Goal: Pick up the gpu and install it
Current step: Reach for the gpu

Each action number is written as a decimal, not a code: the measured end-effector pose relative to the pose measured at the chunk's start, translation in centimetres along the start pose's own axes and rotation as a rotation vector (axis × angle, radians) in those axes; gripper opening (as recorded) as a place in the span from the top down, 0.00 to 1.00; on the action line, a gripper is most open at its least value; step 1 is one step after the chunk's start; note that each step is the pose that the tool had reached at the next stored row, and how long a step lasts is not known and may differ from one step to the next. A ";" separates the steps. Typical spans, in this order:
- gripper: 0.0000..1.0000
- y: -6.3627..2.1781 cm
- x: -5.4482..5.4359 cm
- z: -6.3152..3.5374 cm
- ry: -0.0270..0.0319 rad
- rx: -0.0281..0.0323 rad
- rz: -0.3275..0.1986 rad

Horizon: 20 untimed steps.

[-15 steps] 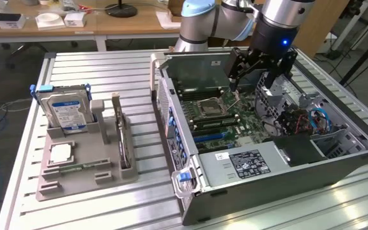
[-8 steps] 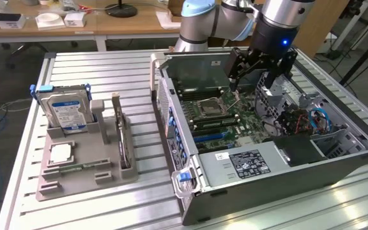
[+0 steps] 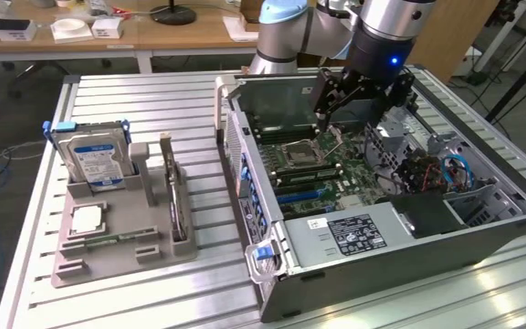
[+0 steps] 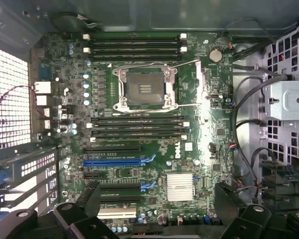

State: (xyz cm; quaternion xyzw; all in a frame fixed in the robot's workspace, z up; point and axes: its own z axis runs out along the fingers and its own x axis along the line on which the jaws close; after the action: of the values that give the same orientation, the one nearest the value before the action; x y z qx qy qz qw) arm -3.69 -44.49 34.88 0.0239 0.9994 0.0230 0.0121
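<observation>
exterior view: the arm reaches down from the upper middle of the frame into the open computer case (image 3: pixel 382 274), and the gripper (image 3: pixel 359 113) hangs just above the motherboard (image 3: pixel 322 168). its dark fingers blend into the case interior here, so their tips are hard to separate. in the wrist view the gripper (image 4: pixel 157 199) is plainly spread, with two black fingers (image 4: pixel 92 191) set wide apart, cut off by the frame edge, and nothing between them but bare board. beyond them lie the empty cpu socket (image 4: pixel 145 89), a blue expansion slot (image 4: pixel 114 162) and a silver heatsink (image 4: pixel 180 186).

the gpu (image 3: pixel 170 179) stands well apart from the gripper, on the exterior view's left, upright on edge in the gray tray (image 3: pixel 107 264) on the slatted table (image 3: pixel 153 96). it is seen nearly edge-on, so only a thin brownish strip shows and its faces cannot be made out. just beside it, further to the exterior view's left, the hard drive (image 3: pixel 94 161) with a blue label stands upright, hiding the tray's back corner. a memory stick (image 3: pixel 107 240) lies flat near the tray's front.
</observation>
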 end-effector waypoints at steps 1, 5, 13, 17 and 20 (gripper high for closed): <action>0.01 0.00 0.0 0.00 0.0001 0.0000 0.000; 0.01 -0.01 0.0 0.00 0.0000 0.0000 0.000; 0.01 -0.01 0.0 0.00 0.0001 0.0001 0.000; 0.15 -0.01 0.0 0.00 0.0000 0.0000 0.000; 0.21 -0.01 0.0 0.00 0.0000 0.0001 0.000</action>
State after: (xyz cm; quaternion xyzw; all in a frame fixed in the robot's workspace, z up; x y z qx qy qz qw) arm -3.69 -44.50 34.88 0.0238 0.9994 0.0229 0.0121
